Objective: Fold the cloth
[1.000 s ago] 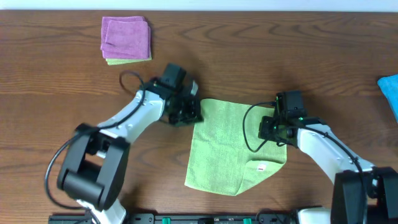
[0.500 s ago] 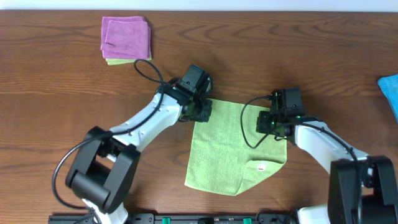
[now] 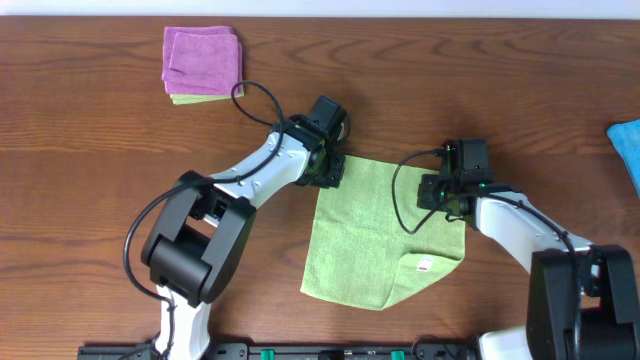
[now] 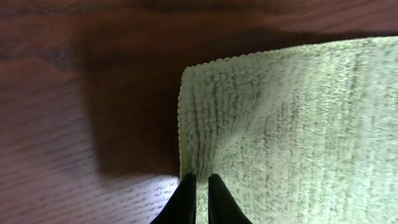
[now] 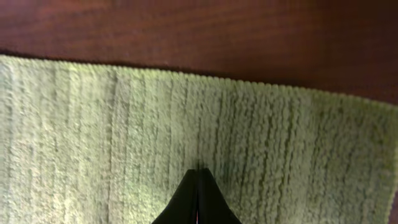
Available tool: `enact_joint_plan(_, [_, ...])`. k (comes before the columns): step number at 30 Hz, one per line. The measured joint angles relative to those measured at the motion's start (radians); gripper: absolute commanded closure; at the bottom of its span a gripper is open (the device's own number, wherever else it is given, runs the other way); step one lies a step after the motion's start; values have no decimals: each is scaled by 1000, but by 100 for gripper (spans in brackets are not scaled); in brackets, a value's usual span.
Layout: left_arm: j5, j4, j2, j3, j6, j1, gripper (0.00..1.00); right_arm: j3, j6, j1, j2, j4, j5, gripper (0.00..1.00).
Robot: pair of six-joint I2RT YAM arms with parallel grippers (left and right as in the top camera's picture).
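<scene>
- A folded purple square cloth (image 3: 203,60) sits at the upper left of the frame on the brown wooden table (image 3: 80,150), well apart from the arms.
- The left gripper (image 3: 328,172) is squeezed shut on the upper left edge of the thin lime-green square microfibre cloth (image 3: 365,230). A sliver of green shows between its fingers.
- The cloth lies mostly flat in the middle of the frame. Its long way runs top to bottom, and the bottom leans a little to the left. Its lower right corner is turned over and shows a small white tag (image 3: 423,266).
- I think the cloth is light, soft and floppy, not slippery. It will sag, so the corners are the best places to pinch.
- The right gripper (image 3: 447,197) is shut tight, with its tips on the cloth's upper right part. I cannot tell if it pinches any cloth.
- A bright blue cloth (image 3: 627,148) peeks in at the right edge.
</scene>
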Motion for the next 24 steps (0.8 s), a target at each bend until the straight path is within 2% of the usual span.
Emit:
enact_joint_plan(9, [-91,9,1,12,8,0,90,4,-6,24,8,127,-42,98])
enact_joint_plan(15, [-107,5,1,13,10,0,94,13,-3,52,66,124,-54,99])
enact_joint_plan(19, [-85,-43,1,32,11,0,94,49,-3,51,68,44,-55,99])
enact_joint_plan(24, [-40,-80,1,102,12,0,94,163,-5,52,67,-135,-56,98])
